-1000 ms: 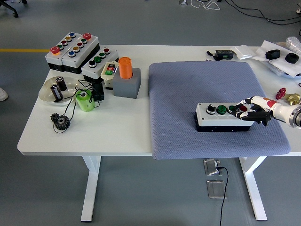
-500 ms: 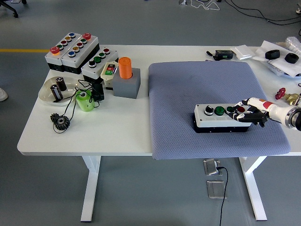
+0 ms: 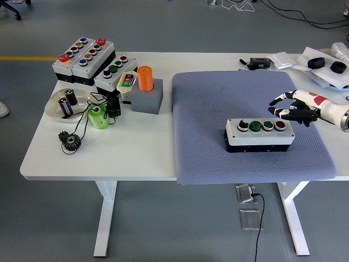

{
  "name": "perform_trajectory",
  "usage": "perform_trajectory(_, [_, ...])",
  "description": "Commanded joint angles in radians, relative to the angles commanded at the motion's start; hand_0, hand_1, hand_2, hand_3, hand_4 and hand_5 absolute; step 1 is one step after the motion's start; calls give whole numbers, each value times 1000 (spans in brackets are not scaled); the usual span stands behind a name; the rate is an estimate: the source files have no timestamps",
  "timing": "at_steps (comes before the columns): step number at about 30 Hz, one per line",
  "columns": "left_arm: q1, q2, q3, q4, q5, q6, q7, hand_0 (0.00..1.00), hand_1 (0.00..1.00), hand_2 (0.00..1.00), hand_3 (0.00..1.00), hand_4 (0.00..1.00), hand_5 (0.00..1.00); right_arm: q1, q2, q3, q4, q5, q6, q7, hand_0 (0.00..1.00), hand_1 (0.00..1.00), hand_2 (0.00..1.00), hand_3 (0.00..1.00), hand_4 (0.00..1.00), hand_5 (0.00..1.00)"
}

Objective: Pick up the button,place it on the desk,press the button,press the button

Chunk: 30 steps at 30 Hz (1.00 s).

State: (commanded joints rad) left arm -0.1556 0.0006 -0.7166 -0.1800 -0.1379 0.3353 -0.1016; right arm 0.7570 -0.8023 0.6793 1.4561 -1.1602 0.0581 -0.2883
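No legible text, labels or numbers anywhere.

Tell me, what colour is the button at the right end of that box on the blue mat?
Red, seen in the head view: the rightmost button on the button box.

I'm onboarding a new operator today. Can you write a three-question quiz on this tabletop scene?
1. True or false: the right hand is grasping the button box.
2. What does the button box rest on? A) bare white table B) grey-blue mat C) clear dish
3. Fill in: the orange cylinder stands in a ____ block.

Key:
1. False: the hand hovers off the box's far right corner, fingers nearly closed, holding nothing.
2. B, the grey-blue mat.
3. Grey, the grey block left of the mat.
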Motion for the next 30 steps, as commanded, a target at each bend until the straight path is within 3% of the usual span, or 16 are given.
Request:
perform_trajectory(1, [0, 0, 1, 0, -2, 0, -1, 654, 700, 726, 502, 313, 956, -4, -2, 12, -4, 0, -12, 9, 203, 2, 137, 784, 674, 678])
perform_trajectory(6, [4, -1, 2, 0, -3, -1, 0, 654, 700, 726, 502, 313, 956, -33, -9, 63, -18, -1, -65, 43, 203, 2, 137, 784, 674, 678])
perform_trajectory(7, [7, -1, 2, 0, -1, 0, 0, 654, 701, 726, 501, 314, 957, -41, -11, 75, -20, -1, -81, 55, 373, 161, 308, 856, 677, 665])
perform_trajectory(12, [14, -1, 5, 0, 1, 0, 0, 654, 701, 726, 501, 314, 957, -66, -21, 110, -28, 9, -138, 88, 373, 161, 308, 856, 677, 665])
perform_trajectory(13, [16, -1, 5, 0, 2, 0, 0, 654, 701, 725, 502, 315, 961, -73, -22, 119, -31, 17, -153, 96, 437, 279, 416, 889, 681, 630])
perform_trajectory(15, [17, -1, 4, 0, 6, 0, 1, 654, 701, 725, 502, 315, 961, -82, -23, 128, -36, 29, -171, 105, 437, 279, 416, 889, 681, 630])
perform_trajectory(18, [19, -1, -3, 0, 13, 2, 1, 654, 701, 725, 502, 315, 961, -92, -23, 136, -43, 47, -186, 115, 437, 279, 416, 889, 681, 630])
perform_trajectory(19, [20, -1, -2, 0, 13, 1, 1, 654, 701, 725, 502, 316, 961, -98, -24, 140, -48, 57, -191, 121, 521, 442, 539, 908, 685, 609])
perform_trajectory(23, [20, -1, 5, 0, 8, 0, 0, 654, 701, 725, 502, 316, 961, -109, -25, 148, -55, 72, -194, 135, 521, 442, 539, 908, 685, 609])
perform_trajectory(24, [20, -1, 5, 0, 7, -1, 0, 654, 701, 725, 502, 316, 962, -111, -25, 150, -56, 74, -195, 137, 686, 665, 765, 948, 688, 539])
perform_trajectory(30, [16, -1, 12, 0, 3, -2, 0, 654, 701, 725, 502, 316, 962, -118, -19, 163, -72, 97, -202, 165, 686, 665, 765, 948, 688, 539])
